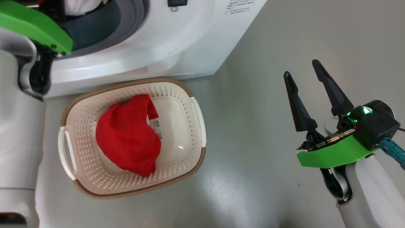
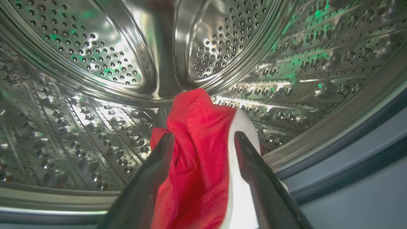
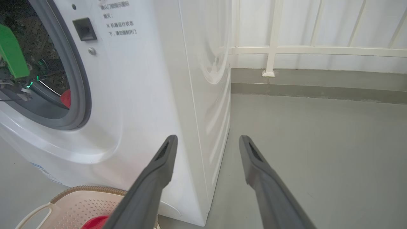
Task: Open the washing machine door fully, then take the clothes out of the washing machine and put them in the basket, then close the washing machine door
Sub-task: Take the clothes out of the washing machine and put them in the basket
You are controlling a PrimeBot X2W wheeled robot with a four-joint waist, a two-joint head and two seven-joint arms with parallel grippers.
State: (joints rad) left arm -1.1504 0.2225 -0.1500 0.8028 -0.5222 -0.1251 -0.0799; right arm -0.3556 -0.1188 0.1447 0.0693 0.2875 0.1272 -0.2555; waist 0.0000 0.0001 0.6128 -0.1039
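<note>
Step in hand: unloading. Left gripper [image 2: 204, 136] inside washing machine [image 1: 190, 38] drum [image 2: 79, 105], fingers wide, straddling red-and-white garment [image 2: 197, 127], not yet pinched. Red garment [image 1: 126, 136] at basket [image 1: 136, 83] centre. Right gripper [image 1: 300, 68] wide, empty, over floor [image 1: 253, 158]. Next move: close left on cloth, withdraw to basket.

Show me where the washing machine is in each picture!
Head view: the washing machine sits across the top left, just above the basket.
Left wrist view: we look inside it, its shiny holey drum all around the red and white cloth.
Right wrist view: it stands big on the left half.
Shared landmark: the grey rubber ring around its opening.
</note>
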